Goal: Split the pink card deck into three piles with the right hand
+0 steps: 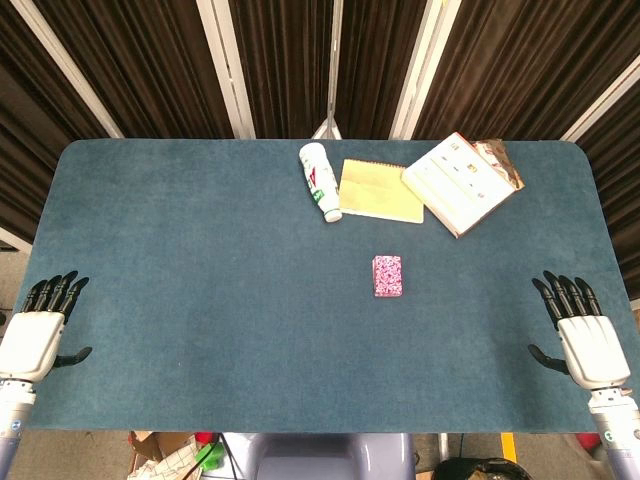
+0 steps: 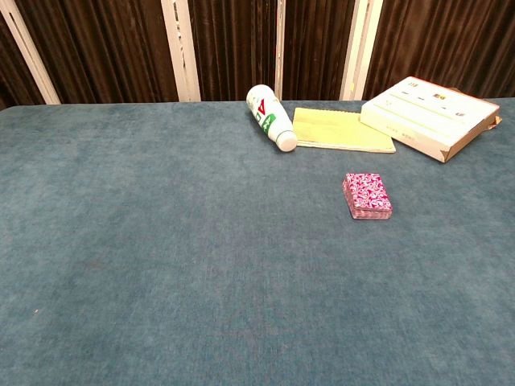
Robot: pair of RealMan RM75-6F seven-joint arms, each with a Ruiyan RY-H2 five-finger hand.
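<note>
The pink card deck (image 1: 387, 276) lies as one stack on the blue table (image 1: 200, 260), right of centre; the chest view shows the pink card deck (image 2: 368, 195) with its patterned back up. My right hand (image 1: 582, 328) hovers over the table's right front edge, fingers spread, holding nothing, well to the right of the deck. At the left front edge my left hand (image 1: 40, 327) hovers the same way, empty. Neither hand appears in the chest view.
At the back lie a white bottle (image 1: 319, 180) on its side, a yellow notepad (image 1: 380, 190) and a thick white book (image 1: 460, 182). The chest view shows the bottle (image 2: 270, 117), notepad (image 2: 342, 130) and book (image 2: 428, 116) behind the deck.
</note>
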